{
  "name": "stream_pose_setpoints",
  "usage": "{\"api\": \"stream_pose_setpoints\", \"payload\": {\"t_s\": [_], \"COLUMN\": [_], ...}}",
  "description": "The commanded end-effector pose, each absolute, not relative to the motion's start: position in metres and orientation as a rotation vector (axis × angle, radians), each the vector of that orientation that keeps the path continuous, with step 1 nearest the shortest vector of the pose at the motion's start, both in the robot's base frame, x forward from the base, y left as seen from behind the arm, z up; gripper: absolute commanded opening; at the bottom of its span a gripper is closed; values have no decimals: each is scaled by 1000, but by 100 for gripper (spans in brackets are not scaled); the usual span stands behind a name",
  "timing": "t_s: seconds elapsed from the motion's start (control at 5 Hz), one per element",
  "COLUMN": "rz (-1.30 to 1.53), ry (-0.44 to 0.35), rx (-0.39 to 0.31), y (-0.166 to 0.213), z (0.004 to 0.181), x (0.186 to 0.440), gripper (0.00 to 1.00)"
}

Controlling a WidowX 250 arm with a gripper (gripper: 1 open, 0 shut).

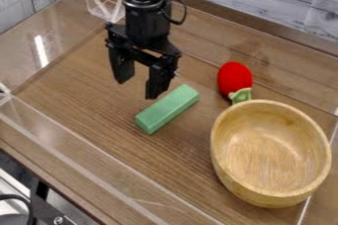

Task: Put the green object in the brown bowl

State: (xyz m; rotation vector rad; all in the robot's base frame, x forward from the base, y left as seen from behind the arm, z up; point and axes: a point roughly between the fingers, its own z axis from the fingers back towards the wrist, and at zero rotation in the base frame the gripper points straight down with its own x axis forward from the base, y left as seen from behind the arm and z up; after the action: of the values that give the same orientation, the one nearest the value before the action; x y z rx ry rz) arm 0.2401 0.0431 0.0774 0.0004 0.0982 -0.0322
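The green object [168, 109], a flat light-green block, lies on the wooden tabletop left of the brown bowl [272, 151]. The bowl stands at the lower right with nothing inside it. My gripper [138, 79] hangs pointing down just above and to the upper left of the block's far end. Its two black fingers [119, 66] stand apart, open, with nothing between them, and they do not touch the block.
A red strawberry-like toy [236, 79] with green leaves lies just behind the bowl. Clear acrylic walls [40, 51] fence the tabletop on the left and front. A clear bracket [99, 7] stands at the back left.
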Motion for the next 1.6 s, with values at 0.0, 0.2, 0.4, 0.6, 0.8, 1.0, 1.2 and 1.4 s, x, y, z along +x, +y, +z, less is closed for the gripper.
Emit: {"api": "stream_pose_setpoints", "payload": {"t_s": [0.0, 0.2, 0.4, 0.6, 0.8, 1.0, 1.2, 1.4], "rz": [-110, -184, -216, -223, -179, -140, -187, -227], "ry": [46, 41, 32, 31, 28, 25, 27, 23], "rx": [10, 8, 6, 7, 5, 2, 2, -1], "y": [32, 19, 21, 25, 22, 18, 27, 35], "z": [87, 83, 71, 60, 55, 52, 38, 28], "x": [241, 240, 242, 244, 241, 239, 244, 250], "gripper": [100, 0, 100, 100, 100, 100, 100, 100]}}
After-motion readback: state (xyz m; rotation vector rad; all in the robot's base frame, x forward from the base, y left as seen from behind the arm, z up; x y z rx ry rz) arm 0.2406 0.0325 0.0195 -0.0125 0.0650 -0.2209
